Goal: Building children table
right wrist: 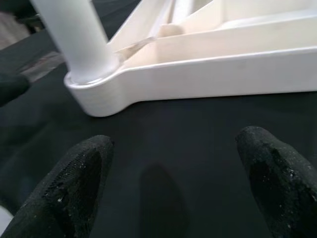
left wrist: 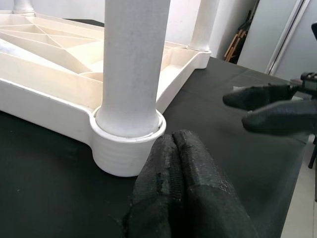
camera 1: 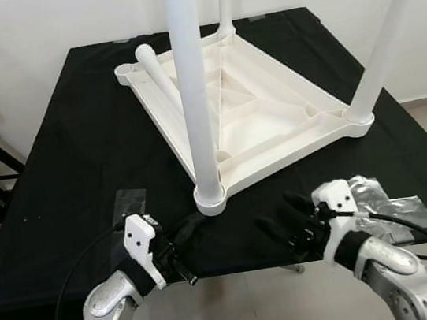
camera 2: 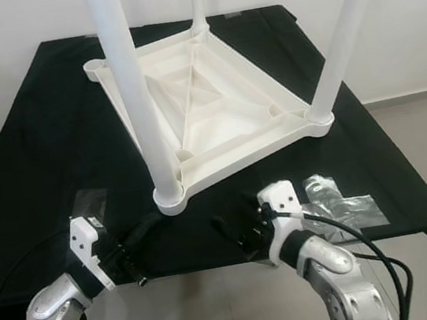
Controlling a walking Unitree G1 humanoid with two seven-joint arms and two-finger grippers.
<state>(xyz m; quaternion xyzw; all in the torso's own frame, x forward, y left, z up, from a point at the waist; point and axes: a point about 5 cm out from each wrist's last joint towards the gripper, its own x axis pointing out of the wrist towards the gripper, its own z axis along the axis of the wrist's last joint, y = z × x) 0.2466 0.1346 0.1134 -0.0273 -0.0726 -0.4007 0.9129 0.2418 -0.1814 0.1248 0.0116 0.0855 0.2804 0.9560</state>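
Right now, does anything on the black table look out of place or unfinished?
Yes. One white leg lies loose inside the upturned tabletop while three stand upright in their corner sockets. Its far-left socket looks empty. Crumpled plastic wrap lies by the right claw.

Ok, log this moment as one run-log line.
tabletop upside down on black cloth | three legs fitted, loose leg lying inside | left tool shut near front corner | right tool open, empty

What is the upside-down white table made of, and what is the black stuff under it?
The white table top and its legs look like moulded plastic: smooth, faintly glossy, with thin ribs across the underside. The black cover beneath looks like matte cloth, since it drapes over the edge. The crinkly clear bag is probably thin plastic film.
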